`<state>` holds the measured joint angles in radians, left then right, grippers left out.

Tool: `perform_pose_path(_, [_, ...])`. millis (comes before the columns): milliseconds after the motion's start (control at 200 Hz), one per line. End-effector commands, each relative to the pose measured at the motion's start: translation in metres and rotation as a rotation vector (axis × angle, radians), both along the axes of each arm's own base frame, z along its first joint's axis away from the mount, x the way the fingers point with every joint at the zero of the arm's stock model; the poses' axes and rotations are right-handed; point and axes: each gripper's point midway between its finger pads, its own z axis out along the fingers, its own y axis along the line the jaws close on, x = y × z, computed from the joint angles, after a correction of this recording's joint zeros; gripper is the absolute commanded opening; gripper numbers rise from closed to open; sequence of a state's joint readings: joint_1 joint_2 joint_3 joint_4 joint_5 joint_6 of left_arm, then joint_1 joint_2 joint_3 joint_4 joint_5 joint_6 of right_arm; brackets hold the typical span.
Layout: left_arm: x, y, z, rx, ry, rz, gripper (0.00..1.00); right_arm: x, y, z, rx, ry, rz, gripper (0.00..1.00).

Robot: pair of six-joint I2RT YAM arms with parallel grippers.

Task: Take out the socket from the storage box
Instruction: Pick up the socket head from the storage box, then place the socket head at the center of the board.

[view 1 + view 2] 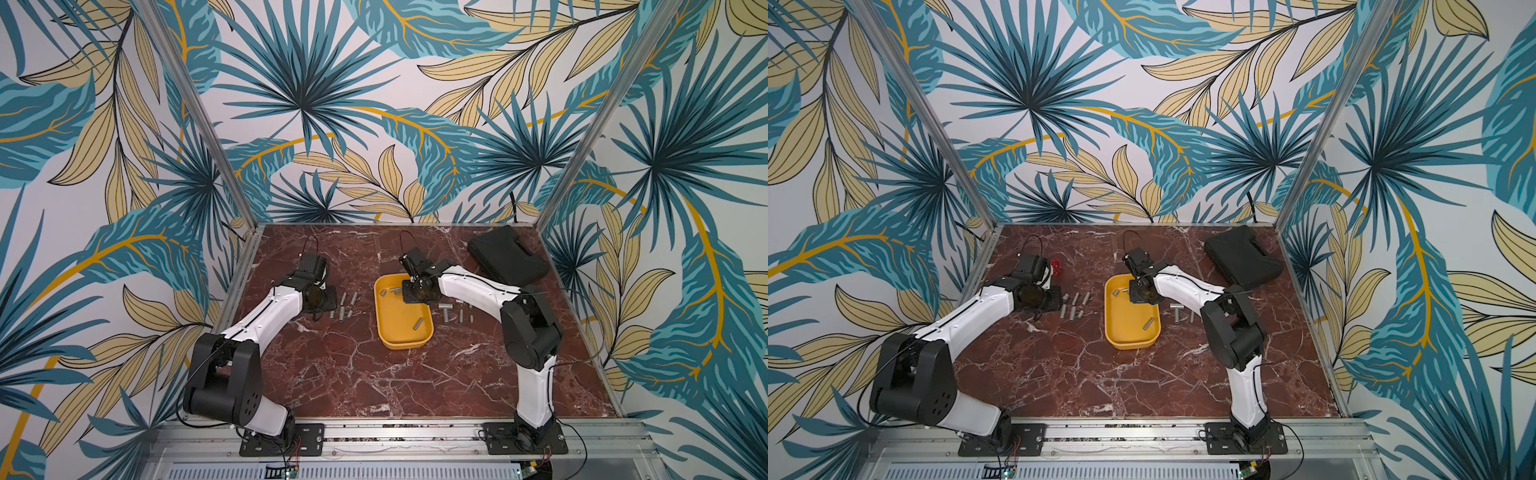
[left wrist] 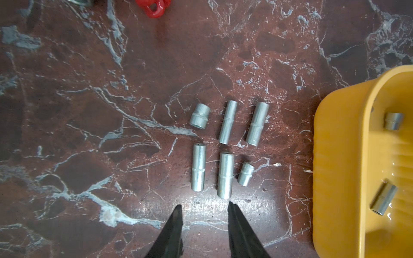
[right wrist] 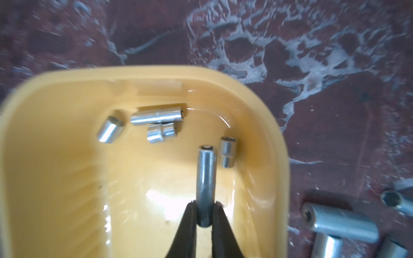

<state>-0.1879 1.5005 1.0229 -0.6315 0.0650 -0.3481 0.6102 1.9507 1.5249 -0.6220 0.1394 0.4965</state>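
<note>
Inside the yellow storage box (image 3: 67, 178), right tool (image 3: 204, 204) pinches one end of a long socket (image 3: 206, 174): stiff, slick, lightish steel, probably safer gripped mid-barrel; left tool (image 2: 204, 208) hangs spread and empty.

A long, slim silver socket (image 3: 206, 174), pinched at one end by the right gripper (image 3: 205, 204), lies lengthwise inside one short end of the shallow yellow storage box (image 3: 156, 70).

Centre of table (image 1: 353, 374): storage box (image 1: 405, 344) — loose sockets (image 1: 417, 323) inside | left of it: socket rows (image 1: 341, 314) | right: socket cluster (image 1: 446, 316) | behind-right: hard case (image 1: 509, 255)
</note>
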Motion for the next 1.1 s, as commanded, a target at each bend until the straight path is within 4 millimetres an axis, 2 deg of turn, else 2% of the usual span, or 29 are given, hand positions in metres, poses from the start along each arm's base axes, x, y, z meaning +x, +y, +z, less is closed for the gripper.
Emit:
perform_pose_path(0, [0.000, 0.001, 0.001, -0.003, -0.005, 0.000, 0.37, -0.007, -0.014, 0.041, 0.010, -0.079, 0.002, 0.06])
perform_pose_path(70, [0.003, 0.000, 0.003, -0.008, -0.008, -0.003, 0.37, -0.016, -0.026, 0.048, 0.018, -0.084, -0.017, 0.06])
perform_pose_path(165, [0.005, -0.003, 0.004, -0.016, -0.011, -0.015, 0.37, -0.035, -0.045, 0.045, 0.029, -0.061, -0.056, 0.06])
perform_pose_path(356, [0.008, -0.006, 0.005, -0.024, -0.016, -0.027, 0.37, -0.084, -0.097, 0.009, -0.008, 0.031, -0.171, 0.06])
perform_pose_path(506, [0.010, -0.008, 0.004, -0.032, -0.011, -0.034, 0.37, -0.114, -0.120, -0.017, -0.009, 0.086, -0.243, 0.06])
perform_pose_path(786, [0.009, -0.014, 0.002, -0.040, -0.012, -0.051, 0.37, -0.141, -0.138, -0.058, -0.031, 0.195, -0.309, 0.06])
perform_pose_path(1097, [0.008, -0.015, 0.000, -0.037, -0.006, -0.056, 0.38, -0.142, -0.140, -0.076, -0.029, 0.239, -0.328, 0.06])
